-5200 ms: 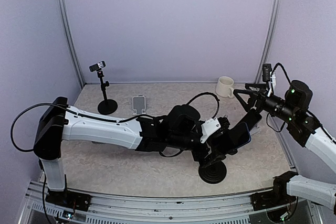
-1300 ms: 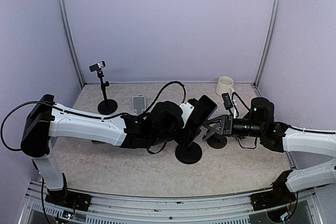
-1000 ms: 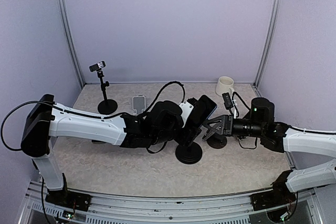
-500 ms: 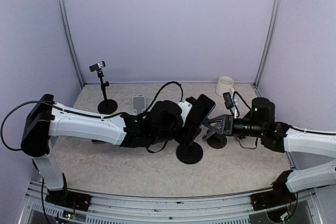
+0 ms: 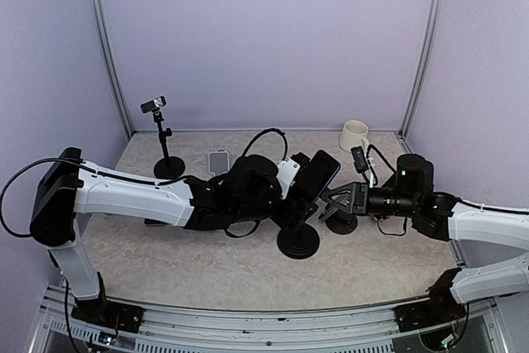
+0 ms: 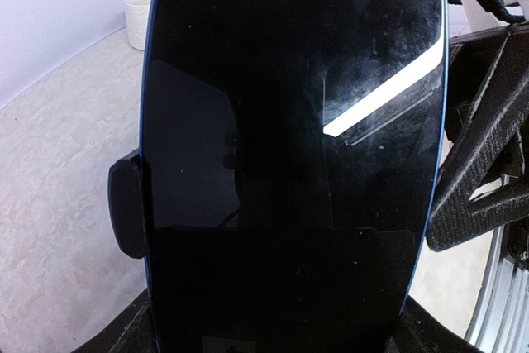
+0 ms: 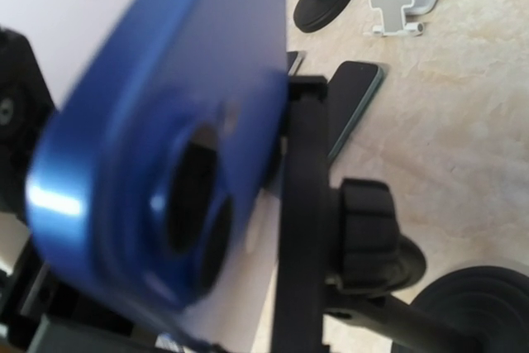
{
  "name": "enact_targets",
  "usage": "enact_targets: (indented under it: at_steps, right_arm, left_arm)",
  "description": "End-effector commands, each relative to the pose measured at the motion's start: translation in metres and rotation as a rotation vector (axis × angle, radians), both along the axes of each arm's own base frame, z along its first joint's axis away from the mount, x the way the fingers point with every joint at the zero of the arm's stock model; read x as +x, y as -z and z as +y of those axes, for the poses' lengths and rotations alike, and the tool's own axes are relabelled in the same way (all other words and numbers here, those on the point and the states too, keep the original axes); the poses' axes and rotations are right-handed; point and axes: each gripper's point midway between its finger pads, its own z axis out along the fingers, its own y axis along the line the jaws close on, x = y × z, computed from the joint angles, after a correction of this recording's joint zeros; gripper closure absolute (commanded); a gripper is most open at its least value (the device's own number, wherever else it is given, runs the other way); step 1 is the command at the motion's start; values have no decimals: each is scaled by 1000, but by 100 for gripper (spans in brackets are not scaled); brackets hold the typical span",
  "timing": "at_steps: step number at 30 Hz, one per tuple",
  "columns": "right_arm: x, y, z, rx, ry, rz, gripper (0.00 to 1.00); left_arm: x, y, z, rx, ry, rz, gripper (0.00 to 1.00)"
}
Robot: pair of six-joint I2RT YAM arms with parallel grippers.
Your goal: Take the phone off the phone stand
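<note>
The phone (image 5: 318, 173) has a dark screen (image 6: 289, 121) and a blue back (image 7: 165, 121) with camera lenses. It stands tilted over the black phone stand (image 5: 298, 243). My left gripper (image 5: 307, 192) is shut on the phone's lower part. Its fingers (image 6: 136, 338) show only at the bottom corners of the left wrist view. The stand's clamp lip (image 6: 124, 208) hugs the phone's left edge. My right gripper (image 5: 331, 202) reaches in from the right, behind the phone, and is shut on the stand's clamp bar (image 7: 302, 204). The right gripper's own fingers are hidden in the right wrist view.
A cream mug (image 5: 355, 135) stands at the back right. A small tripod stand (image 5: 165, 155) and a white holder (image 5: 219, 159) sit at the back left. A dark phone (image 7: 357, 105) lies flat on the table. A second black round base (image 5: 343, 222) sits under my right gripper.
Five seconds ago the phone and stand were at the front right and the right arm was raised. Now both meet at the table's middle. In the last second the left forearm has eased slightly left.
</note>
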Motion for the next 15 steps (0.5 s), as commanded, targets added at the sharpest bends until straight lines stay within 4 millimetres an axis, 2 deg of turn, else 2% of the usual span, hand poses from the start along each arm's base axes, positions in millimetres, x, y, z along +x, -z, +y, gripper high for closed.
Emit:
enact_targets:
  at_steps: [1,5,10,15]
  right_arm:
    - [-8,0,1,-5,-28,9,100]
    - [-7,-1,1,-9,-20,3,100]
    - [-6,-2,1,-9,-17,1,100]
    - [-5,-1,0,-12,-12,1,100]
  left_arm:
    - [-11,-29,-19,-89,86,-27,69]
    - [-29,-33,-30,-128,175,-7,69]
    - [-52,-48,-35,-190,279,-1,71]
    - [-62,-58,-35,-223,322,3,71]
